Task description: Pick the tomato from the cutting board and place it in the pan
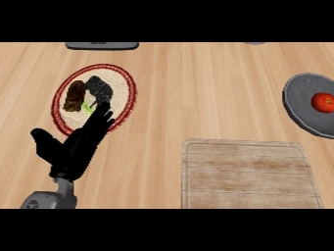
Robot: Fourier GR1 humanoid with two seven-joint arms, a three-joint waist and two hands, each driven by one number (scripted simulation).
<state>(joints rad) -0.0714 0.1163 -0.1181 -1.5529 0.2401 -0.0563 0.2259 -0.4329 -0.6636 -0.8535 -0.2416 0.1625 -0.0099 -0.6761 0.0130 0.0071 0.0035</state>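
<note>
Tomato (325, 102) already sitting in the grey pan (299, 105) at right edge of frame; cutting board (250, 174), lower centre on the tabletop (198, 88), now bare, so placement looks done. Left hand (79, 142) at lower left, fingers straight and relaxed, grasping nothing, resting over the rim of a red-edged plate (126, 86). Right hand out of frame, probably pulled clear of the pan.

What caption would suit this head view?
Tomato sits in the pan; cutting board bare; open left hand rests.

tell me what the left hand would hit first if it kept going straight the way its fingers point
Probably the plate. The left hand is open, its fingers aimed up and slightly right, with the tips already overlapping the plate's near rim in this view. Its height above the plate is unclear, so it might pass over the food instead.
</note>
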